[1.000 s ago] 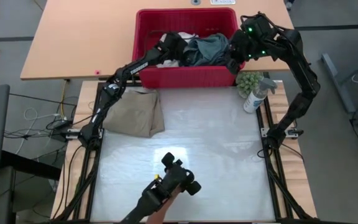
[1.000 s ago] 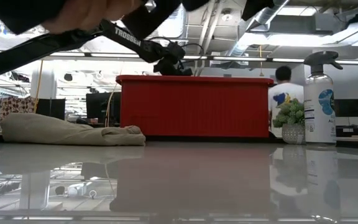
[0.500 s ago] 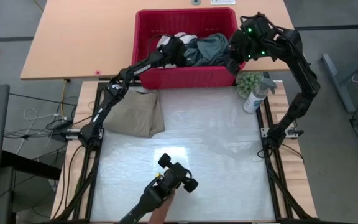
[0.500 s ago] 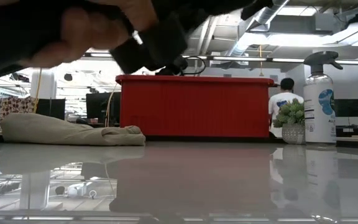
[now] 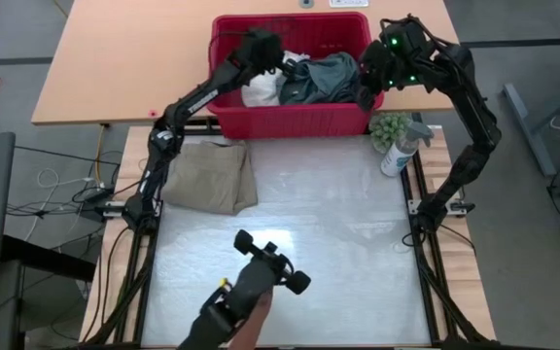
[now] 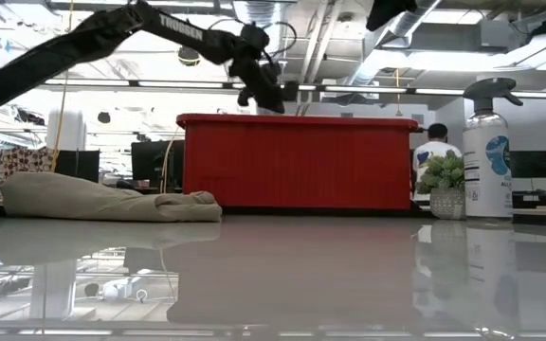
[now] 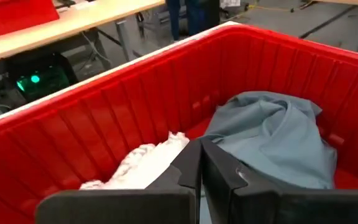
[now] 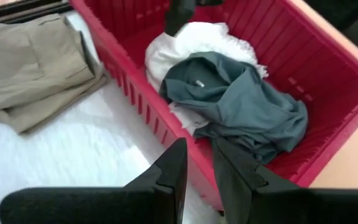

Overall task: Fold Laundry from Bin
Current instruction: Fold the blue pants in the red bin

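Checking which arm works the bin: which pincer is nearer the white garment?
Left. The left pincer is over the bin, right above the white garment. The right pincer sits at the bin's opposite end, beyond the teal garment.

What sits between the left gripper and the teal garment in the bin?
Nothing visible. The left gripper is shut, raised over the bin, with the white garment and teal garment lying uncovered just below. The right gripper hovers at the bin's other end.

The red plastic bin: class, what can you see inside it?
Inside the red plastic bin lie a white cloth garment and a dark teal-green garment draped partly over it. Anything beneath them is hidden.
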